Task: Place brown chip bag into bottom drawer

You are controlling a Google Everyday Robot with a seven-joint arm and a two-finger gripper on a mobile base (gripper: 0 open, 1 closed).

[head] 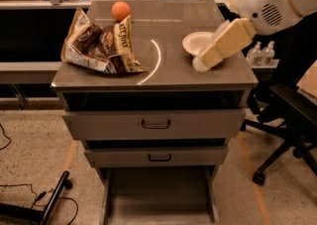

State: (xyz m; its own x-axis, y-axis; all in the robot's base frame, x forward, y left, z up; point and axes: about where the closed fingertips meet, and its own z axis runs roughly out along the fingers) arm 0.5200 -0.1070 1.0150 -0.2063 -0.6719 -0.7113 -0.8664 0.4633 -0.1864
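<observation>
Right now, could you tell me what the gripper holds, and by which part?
Nothing is held: the gripper is by the white bowl, and the brown chip bag lies apart at left.

Counter (173, 18), top surface:
- left: chip bag (101, 45); ball (121, 10) just behind it.
- right: bowl (194, 41).
- tool (199, 63): over the front right, before the bowl, its arm reaching in from the right.

Below the counter: top drawer (156, 123), middle drawer (158, 156), then bottom drawer (158, 196), lowest and pulled furthest forward.

Right of the counter: chair (290, 115).
</observation>
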